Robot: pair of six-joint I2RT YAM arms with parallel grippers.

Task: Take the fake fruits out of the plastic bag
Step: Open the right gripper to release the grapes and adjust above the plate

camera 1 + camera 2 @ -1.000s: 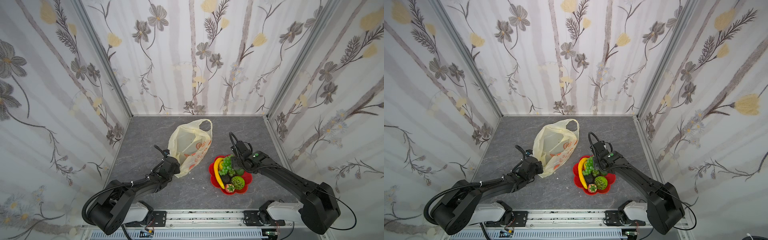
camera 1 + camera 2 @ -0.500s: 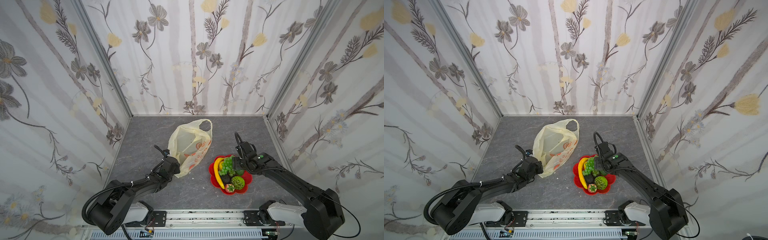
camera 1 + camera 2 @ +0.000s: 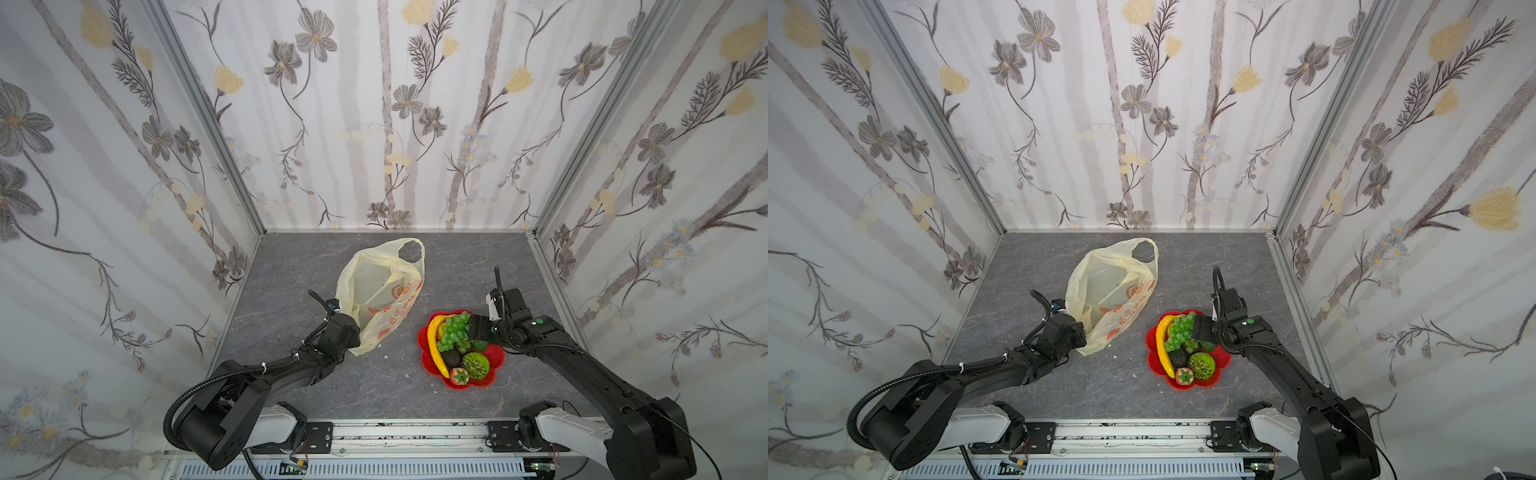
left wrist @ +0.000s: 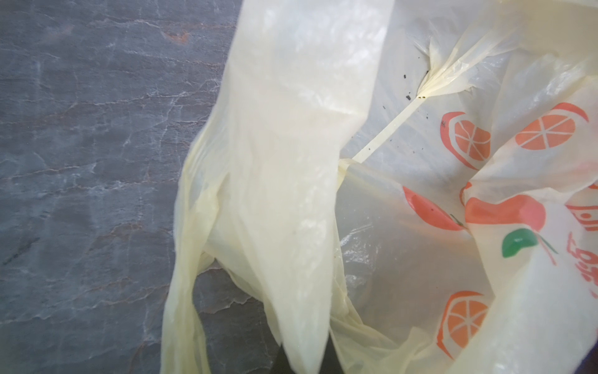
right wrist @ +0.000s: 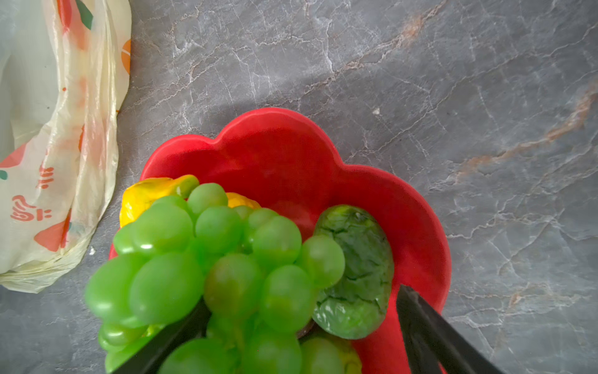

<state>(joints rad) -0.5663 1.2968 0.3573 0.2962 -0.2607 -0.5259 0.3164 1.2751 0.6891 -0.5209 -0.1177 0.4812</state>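
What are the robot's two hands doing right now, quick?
Left gripper: closed on the plastic bag.
Right gripper: open, holding nothing, just by the grape bunch.

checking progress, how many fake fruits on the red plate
6 visible on the red flower-shaped plate: yellow banana, green grape bunch, dark avocado, bumpy green ball, red strawberry, smooth green piece; more may hide under grapes.

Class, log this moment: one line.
left end effector: shut on plastic bag | right end effector: open at grape bunch | fruits: on plate
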